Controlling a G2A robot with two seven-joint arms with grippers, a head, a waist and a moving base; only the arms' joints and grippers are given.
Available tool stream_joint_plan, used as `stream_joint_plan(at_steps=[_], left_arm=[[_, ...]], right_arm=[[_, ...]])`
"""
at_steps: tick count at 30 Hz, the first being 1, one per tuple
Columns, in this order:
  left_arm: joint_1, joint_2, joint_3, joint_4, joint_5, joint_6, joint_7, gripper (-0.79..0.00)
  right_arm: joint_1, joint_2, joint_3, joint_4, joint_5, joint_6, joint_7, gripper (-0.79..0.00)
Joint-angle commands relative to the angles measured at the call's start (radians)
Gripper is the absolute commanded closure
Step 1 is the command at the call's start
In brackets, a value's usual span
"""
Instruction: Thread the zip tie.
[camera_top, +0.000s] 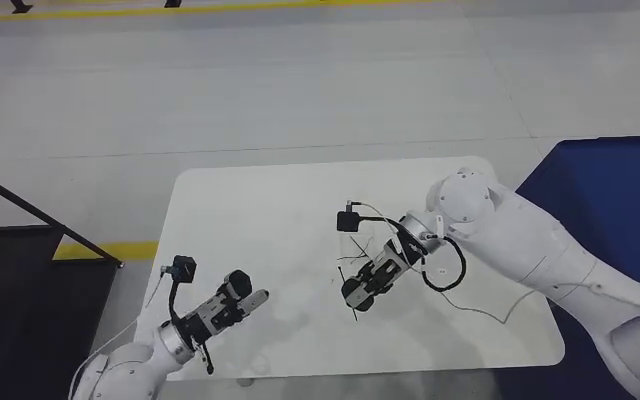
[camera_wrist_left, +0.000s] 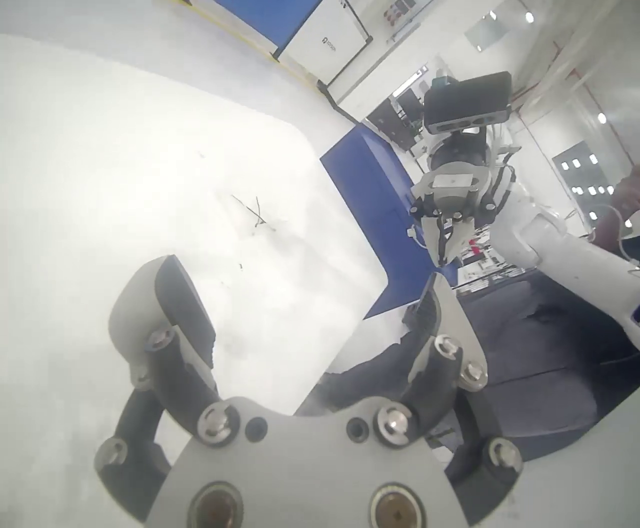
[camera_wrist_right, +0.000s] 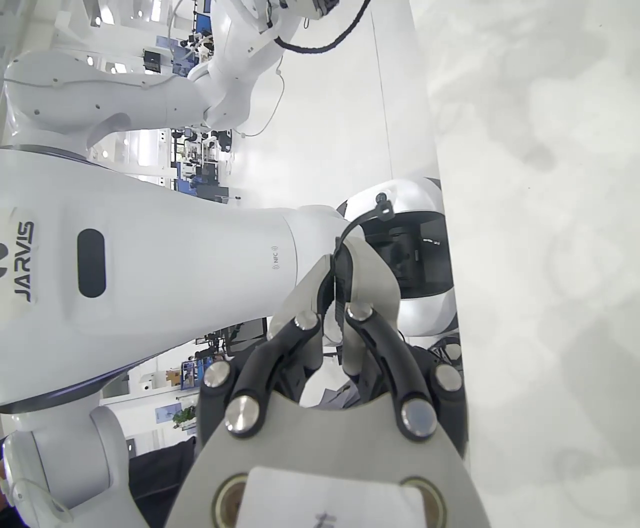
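- The zip tie (camera_wrist_right: 384, 212) is pinched in the right gripper (camera_wrist_right: 341, 264). Its strap is clamped between the jaws, and a short length curves out past the fingertips to the square head.
- The head sits out in front of the tips, clear of the pads, which is good for reaching it (the long tail is hard to trace).
- The right jaws are clenched tight on the strap. I'd keep that pinch firm so the head can't twist.
- The left gripper (camera_wrist_left: 302, 280) has its jaws spread wide with nothing between them. It hangs over the table (camera_top: 250, 200), well apart from the tie.
- Best play, I'd judge: the left jaws take the loose tail close to its tip, line it up square with the head's slot and feed it slowly.
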Motion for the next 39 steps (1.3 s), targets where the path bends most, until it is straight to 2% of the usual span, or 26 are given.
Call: stream_joint_plan(at_steps=[1,2,4,11,18,21,26,27,29,30,39], left_arm=[[0.001,0.000,-0.001,-0.001,0.049,-0.002,0.003,-0.785],[0.008,-0.003,0.028,-0.001,-0.044,0.002,-0.010,-0.785],[-0.011,0.000,0.062,0.016,-0.253,0.036,-0.127,-0.785],[-0.131,0.001,0.113,0.086,-0.632,0.161,-0.300,-0.785],[-0.131,0.001,0.113,0.086,-0.632,0.161,-0.300,-0.785],[-0.141,0.002,0.138,0.085,-0.652,0.226,-0.319,-0.785],[-0.160,-0.001,0.198,0.064,-0.596,0.229,-0.303,-0.785],[-0.163,-0.001,0.211,0.059,-0.581,0.229,-0.296,-0.705],[-0.171,-0.002,0.229,0.055,-0.543,0.229,-0.277,-0.416],[-0.174,-0.002,0.237,0.054,-0.525,0.227,-0.265,-0.357],[-0.187,-0.002,0.273,0.054,-0.517,0.235,-0.246,-0.274]], right_arm=[[-0.019,-0.002,-0.003,-0.039,0.004,-0.008,-0.009,0.000],[-0.027,-0.001,0.000,-0.043,-0.001,-0.009,-0.010,0.000],[-0.034,-0.003,0.003,-0.063,-0.011,-0.005,-0.005,0.000],[-0.038,-0.007,0.026,-0.047,-0.033,0.002,0.001,0.000],[-0.045,-0.007,0.026,-0.052,-0.039,0.005,-0.016,0.000],[-0.068,-0.012,0.024,-0.078,-0.062,0.018,-0.032,0.000],[-0.080,-0.027,0.027,-0.086,-0.061,0.030,-0.010,0.000],[-0.081,-0.031,0.025,-0.088,-0.061,0.036,-0.001,0.000],[-0.081,-0.038,0.027,-0.085,-0.063,0.043,0.002,0.000],[-0.081,-0.042,0.027,-0.084,-0.067,0.047,0.004,0.000],[-0.088,-0.075,0.028,-0.072,-0.079,0.065,0.019,0.000]])
